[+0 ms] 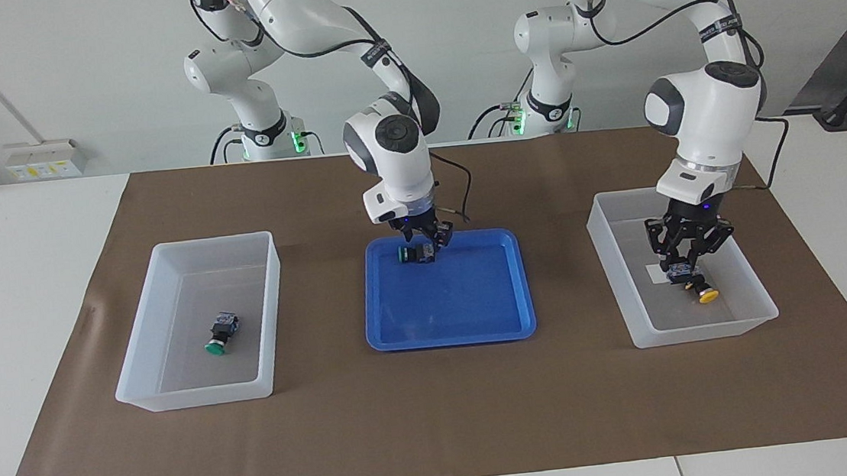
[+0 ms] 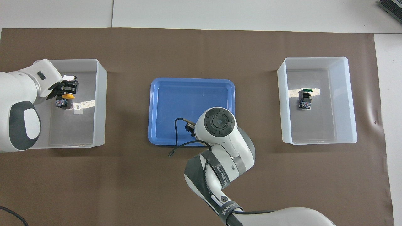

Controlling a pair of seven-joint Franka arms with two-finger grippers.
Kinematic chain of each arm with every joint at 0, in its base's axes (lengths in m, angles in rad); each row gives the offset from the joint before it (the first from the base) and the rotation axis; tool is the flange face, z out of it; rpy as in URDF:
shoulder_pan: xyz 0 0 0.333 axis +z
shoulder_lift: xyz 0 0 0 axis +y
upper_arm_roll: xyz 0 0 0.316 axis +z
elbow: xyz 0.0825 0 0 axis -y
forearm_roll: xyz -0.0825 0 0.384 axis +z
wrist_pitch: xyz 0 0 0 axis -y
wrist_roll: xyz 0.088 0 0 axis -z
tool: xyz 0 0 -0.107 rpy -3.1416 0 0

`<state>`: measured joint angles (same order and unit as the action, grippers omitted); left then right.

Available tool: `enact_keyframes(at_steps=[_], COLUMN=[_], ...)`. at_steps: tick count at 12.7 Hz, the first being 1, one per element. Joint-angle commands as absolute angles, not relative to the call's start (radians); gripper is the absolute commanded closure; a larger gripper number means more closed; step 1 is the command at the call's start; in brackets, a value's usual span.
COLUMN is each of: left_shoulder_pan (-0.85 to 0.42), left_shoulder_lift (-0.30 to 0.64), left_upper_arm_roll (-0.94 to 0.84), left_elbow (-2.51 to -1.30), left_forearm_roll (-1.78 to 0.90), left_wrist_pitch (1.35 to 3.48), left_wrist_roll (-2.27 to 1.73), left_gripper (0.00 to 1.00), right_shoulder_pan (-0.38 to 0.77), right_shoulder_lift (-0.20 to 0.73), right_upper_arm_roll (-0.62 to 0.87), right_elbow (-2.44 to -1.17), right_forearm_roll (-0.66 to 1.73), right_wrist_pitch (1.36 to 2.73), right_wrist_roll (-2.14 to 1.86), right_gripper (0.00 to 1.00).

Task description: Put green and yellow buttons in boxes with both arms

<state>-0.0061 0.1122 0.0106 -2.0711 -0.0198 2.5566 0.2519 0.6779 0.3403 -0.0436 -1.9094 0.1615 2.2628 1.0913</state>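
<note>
Facing view high across the bench (image 1: 32, 318), looking at both robot bases, overhead view steeply down from above the robots' end, both fairly distant, sharing brown mat (image 2: 194, 44), blue tray (image 2: 157, 94), two bins, tool tips probably partly hidden overhead

Brown mat (image 1: 439, 421) covers most of white table (image 1: 23, 304). Shallow blue tray (image 1: 451, 331) at mat's middle. Socket strip (image 1: 45, 158) on wall toward right arm's end. Dark object (image 2: 391, 8) at table's corner, partly cut off.
</note>
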Motion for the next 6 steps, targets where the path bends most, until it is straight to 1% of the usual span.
enact_keyframes(at_steps=[1,5,6], left_shoulder_pan=[0.040,0.034,0.032], left_shoulder_lift=[0.187,0.238,0.244], left_upper_arm_roll=[-0.003,-0.005,-0.005], left_elbow=[-2.077,-2.082,-2.080], left_forearm_roll=[-0.017,-0.017,-0.017], left_wrist_pitch=[2.667,2.715,2.721], left_wrist_roll=[0.267,0.265,0.265], left_gripper=[1.00,1.00,0.96], right_shoulder_pan=[0.670,0.676,0.678], right_shoulder_lift=[0.368,0.385,0.385], right_upper_arm_roll=[-0.044,-0.044,-0.044], right_elbow=[-1.887,-1.888,-1.893], right_forearm_roll=[0.149,0.147,0.147], right_wrist_pitch=[2.279,2.279,2.279], right_wrist_roll=[1.074,1.072,1.069], right_gripper=[0.28,0.29,0.30])
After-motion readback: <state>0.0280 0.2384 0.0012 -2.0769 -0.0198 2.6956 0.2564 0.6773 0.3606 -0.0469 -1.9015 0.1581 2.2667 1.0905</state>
